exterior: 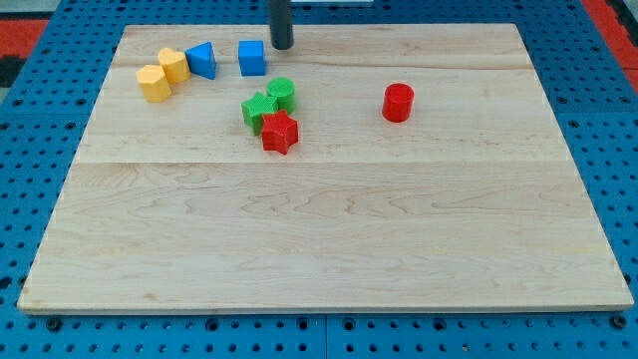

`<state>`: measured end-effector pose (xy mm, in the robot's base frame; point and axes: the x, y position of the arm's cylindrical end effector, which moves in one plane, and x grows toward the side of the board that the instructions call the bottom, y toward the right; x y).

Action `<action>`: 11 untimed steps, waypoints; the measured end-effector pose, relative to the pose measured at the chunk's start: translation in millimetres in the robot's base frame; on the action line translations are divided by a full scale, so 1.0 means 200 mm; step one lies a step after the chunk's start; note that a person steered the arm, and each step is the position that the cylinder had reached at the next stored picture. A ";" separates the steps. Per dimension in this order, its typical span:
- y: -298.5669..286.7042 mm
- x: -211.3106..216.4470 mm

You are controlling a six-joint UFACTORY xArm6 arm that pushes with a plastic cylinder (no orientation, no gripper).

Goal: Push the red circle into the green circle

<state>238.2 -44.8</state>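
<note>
The red circle (398, 102) stands alone on the wooden board, right of centre near the view's top. The green circle (282, 94) sits well to its left, touching a green star (258, 109) and close to a red star (280, 132). My tip (283, 46) is at the board's top edge, just right of the blue cube (251, 58), above the green circle and far left of the red circle. It touches no block.
A blue triangular block (202, 60) and two yellow blocks (174, 65) (155, 83) lie in a row at the top left. The wooden board (329, 239) rests on a blue pegboard surface (40, 150).
</note>
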 end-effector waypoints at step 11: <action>0.33 0.53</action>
